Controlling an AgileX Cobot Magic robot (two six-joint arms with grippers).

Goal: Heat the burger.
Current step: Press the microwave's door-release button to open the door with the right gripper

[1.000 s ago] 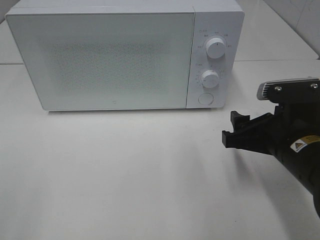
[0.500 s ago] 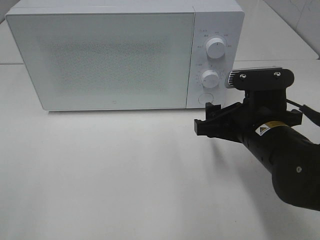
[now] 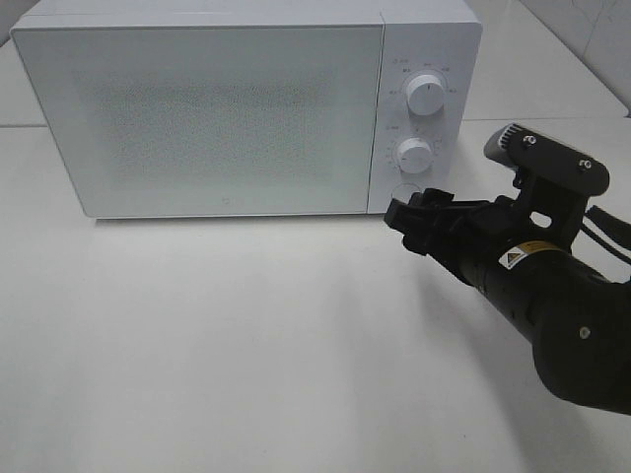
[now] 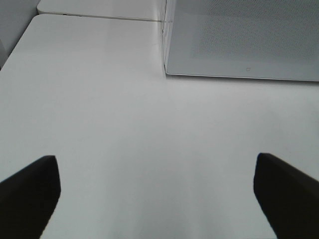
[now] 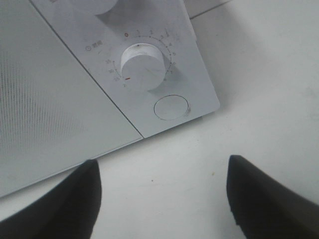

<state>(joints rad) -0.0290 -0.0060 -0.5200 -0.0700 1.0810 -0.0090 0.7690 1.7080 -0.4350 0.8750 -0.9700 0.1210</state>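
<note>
The right gripper (image 3: 416, 213) has swung in from the right edge of the table (image 3: 246, 345) over the last second and now sits just in front of the microwave (image 3: 197, 108), which stands along the table's far edge; a moment ago the arm was well off to the side, and it has also rolled at the wrist, so the fingers come at the control panel from a different angle; its tip is still short of the round button (image 5: 171, 107) at the bottom of that panel, just under the lower dial (image 5: 143, 66); it does not touch it yet; its fingers are apart with bare table between them, holding nothing, though they look to have narrowed a little on the way in; the left gripper (image 4: 155, 164) hangs over the near-left part of the table, spread wide and empty; the microwave door is shut, and its frosted front shows nothing behind it; the burger is nowhere to be seen in any view, so I cannot say whether it is inside or off the table; to my eye this move is a line-up to press that button, which looks like the door release.
</note>
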